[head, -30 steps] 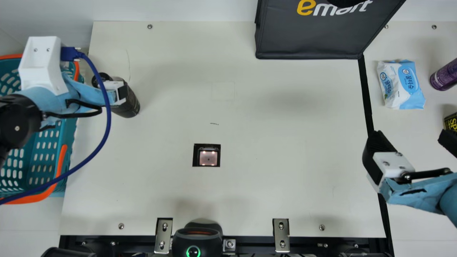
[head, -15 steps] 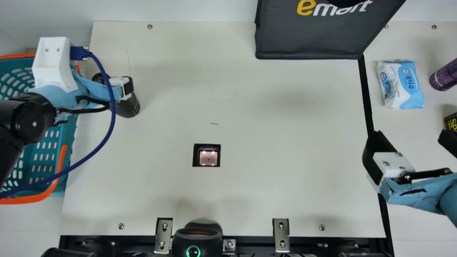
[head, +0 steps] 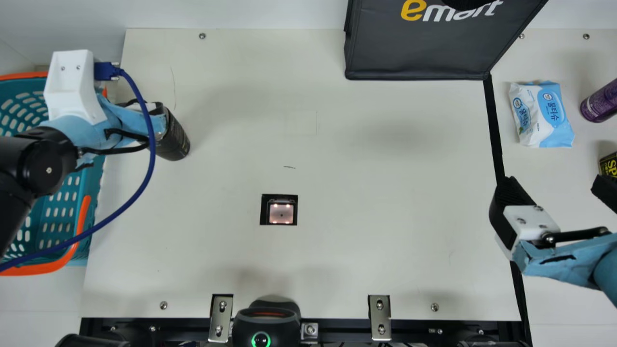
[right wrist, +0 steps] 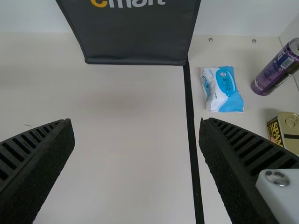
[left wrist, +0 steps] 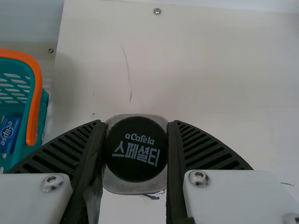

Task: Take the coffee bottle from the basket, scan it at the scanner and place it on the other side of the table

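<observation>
Coffee bottle is out, just beside the basket, left gripper closed on its cap end; right gripper wide, empty. Looks like pre-scan grip: next, carry it to the scanner and turn it to read.

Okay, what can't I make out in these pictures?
- Bottle: main view, partly hidden by the left arm.
- Basket: main view, cut off by the left edge, inside partly under that arm.
- Blue packet: left wrist view, cut off by the left edge.
- Black bag: main view, top cut off.
- Purple can: main view, cut off by the right edge.
</observation>
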